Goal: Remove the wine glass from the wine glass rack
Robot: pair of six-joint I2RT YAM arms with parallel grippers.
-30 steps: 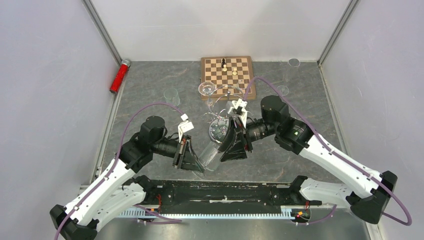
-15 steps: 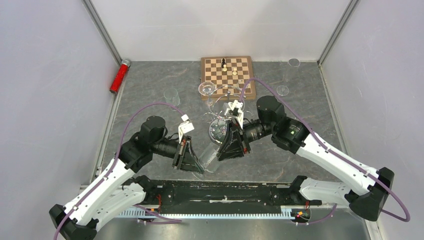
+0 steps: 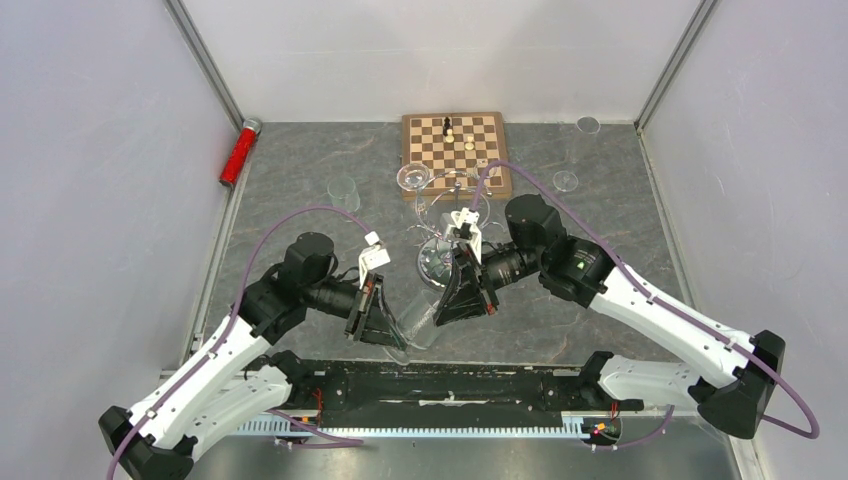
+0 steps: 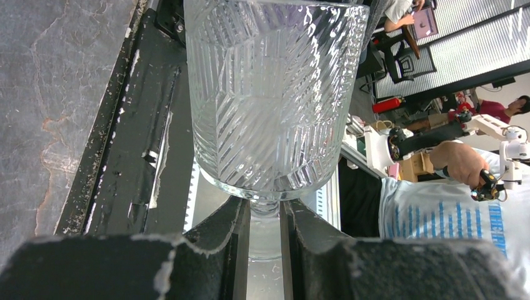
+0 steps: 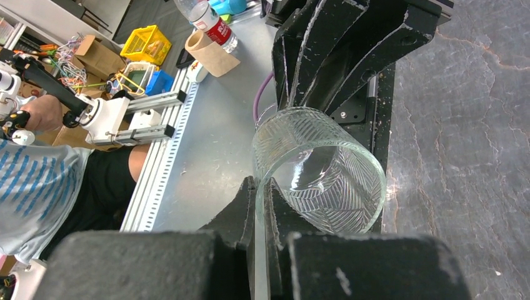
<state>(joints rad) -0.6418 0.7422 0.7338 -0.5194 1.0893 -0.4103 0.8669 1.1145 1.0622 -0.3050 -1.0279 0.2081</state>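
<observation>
Moved: right gripper [image 3: 455,298], closed onto the glass since a second ago.
Right gripper, state: narrow, pinching the glass rim, with one finger [image 5: 245,203] outside the wall and one inside.
Left gripper [image 4: 264,219]: narrow, clamped on the stem just under the bowl.
Glass: clear, cut pattern, tilted, lower centre of the top view, held between both grippers, off the rack [image 3: 440,235] and near its mirrored base.
Rack: centre of frame, with a second glass [image 3: 411,178] at its upper left.
Chessboard [image 3: 455,143]: upper centre, beyond the rack.
Red tube [image 3: 238,152]: upper left, by the wall.
</observation>
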